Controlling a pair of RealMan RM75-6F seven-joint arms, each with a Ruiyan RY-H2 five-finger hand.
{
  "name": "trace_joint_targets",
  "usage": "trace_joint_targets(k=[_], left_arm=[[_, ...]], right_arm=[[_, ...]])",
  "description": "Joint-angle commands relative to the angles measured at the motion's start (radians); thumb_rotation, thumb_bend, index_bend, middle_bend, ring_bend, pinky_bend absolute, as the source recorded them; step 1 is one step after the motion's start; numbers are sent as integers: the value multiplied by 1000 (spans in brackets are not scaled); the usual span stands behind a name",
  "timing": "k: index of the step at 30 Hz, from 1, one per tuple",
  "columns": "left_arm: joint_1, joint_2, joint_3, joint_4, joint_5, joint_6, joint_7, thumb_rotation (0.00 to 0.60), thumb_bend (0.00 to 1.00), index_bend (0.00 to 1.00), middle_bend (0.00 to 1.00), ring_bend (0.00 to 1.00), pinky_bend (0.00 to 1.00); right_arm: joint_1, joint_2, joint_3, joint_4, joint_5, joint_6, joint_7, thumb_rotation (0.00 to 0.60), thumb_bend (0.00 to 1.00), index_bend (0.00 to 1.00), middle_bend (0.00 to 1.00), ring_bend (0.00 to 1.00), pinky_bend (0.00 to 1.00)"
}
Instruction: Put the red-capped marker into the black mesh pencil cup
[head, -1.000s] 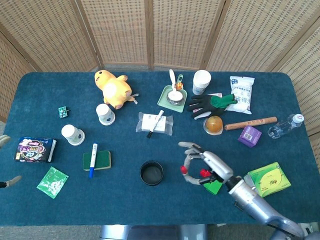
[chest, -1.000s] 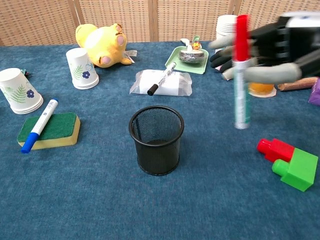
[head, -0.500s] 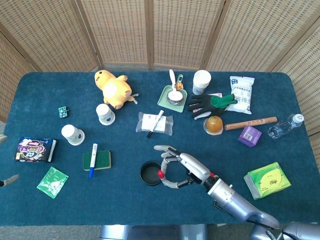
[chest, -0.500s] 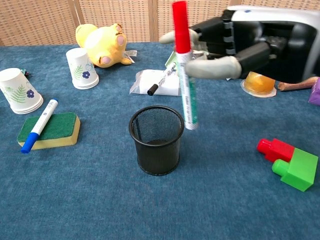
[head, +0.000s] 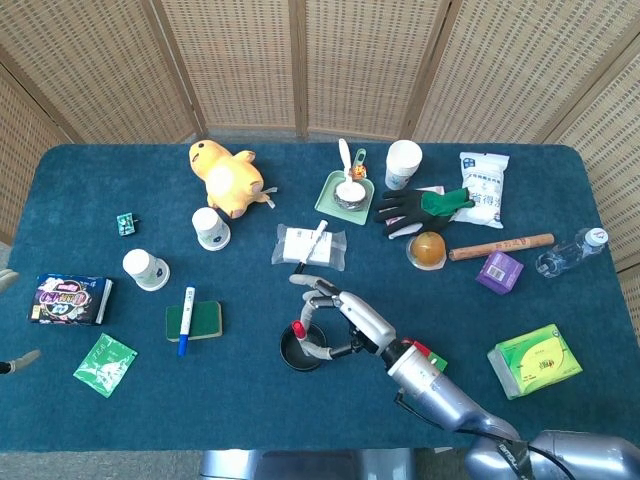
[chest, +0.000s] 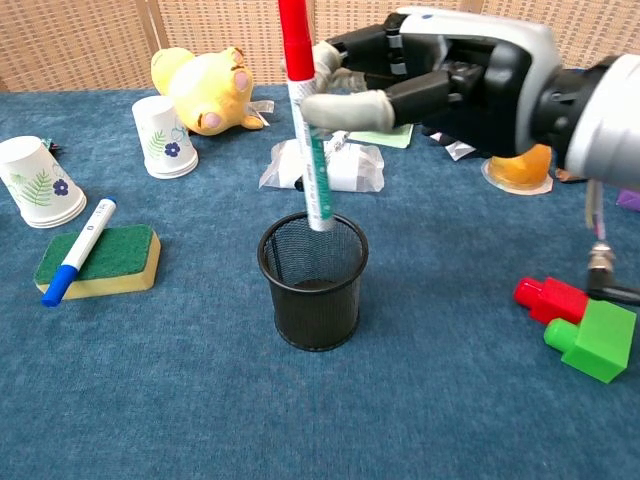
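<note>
The red-capped marker (chest: 314, 160) stands upright, pinched in my right hand (chest: 450, 80), with its red cap (chest: 293, 30) on top. Its lower tip is level with the rim of the black mesh pencil cup (chest: 313, 290), above the cup's opening. In the head view the right hand (head: 345, 318) reaches in from the right and hangs over the cup (head: 298, 353), with the red cap (head: 297, 329) showing above the opening. Only two fingertips of my left hand (head: 8, 318) show at the table's left edge, spread apart and holding nothing.
A blue-capped marker lies on a green sponge (chest: 95, 262) left of the cup. Behind the cup a black-capped marker rests on a white packet (chest: 325, 165). Red and green blocks (chest: 580, 320) sit to the right. Paper cups (chest: 160, 135) and a yellow plush (chest: 205, 85) stand at the back left.
My right hand has carried the marker leftward from beside the blocks to over the cup, and the tip has stayed at about the same height. The left hand has stayed put.
</note>
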Motion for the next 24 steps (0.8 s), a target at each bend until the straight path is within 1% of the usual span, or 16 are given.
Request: trace_joint_targets(k=[1,9,13,14,19,24], left_arm=[[0,0,0,1,0,-1,-2,600,23,0,0,0,39],[1,2,0,6,0,-1,-13,600,23,0,0,0,39],[2,2,-2,8,-1,2,-18,600,23,0,0,0,39],[2,2,-2,8,-2,2,-18,600,23,0,0,0,39],[2,2,-1,7,2,1,-15,600,24,0,0,0,39],[4,4,1,4,9,6,-19,600,23,0,0,0,39]], right_arm=[[7,-34,13,28,25,6,-19,600,410,611,127,61,207],[-9,-91,1,81,52,26,-50,600,404,607,128,59,207],[-24,-105,-11,102,18,42,-13,600,391,503,109,40,205],[-27,-102,-14,104,5,45,-3,600,395,491,106,35,204],[-41,-93,-30,106,-43,66,13,600,434,466,100,30,203],[-58,-84,-55,109,-89,90,24,600,449,451,98,29,203]])
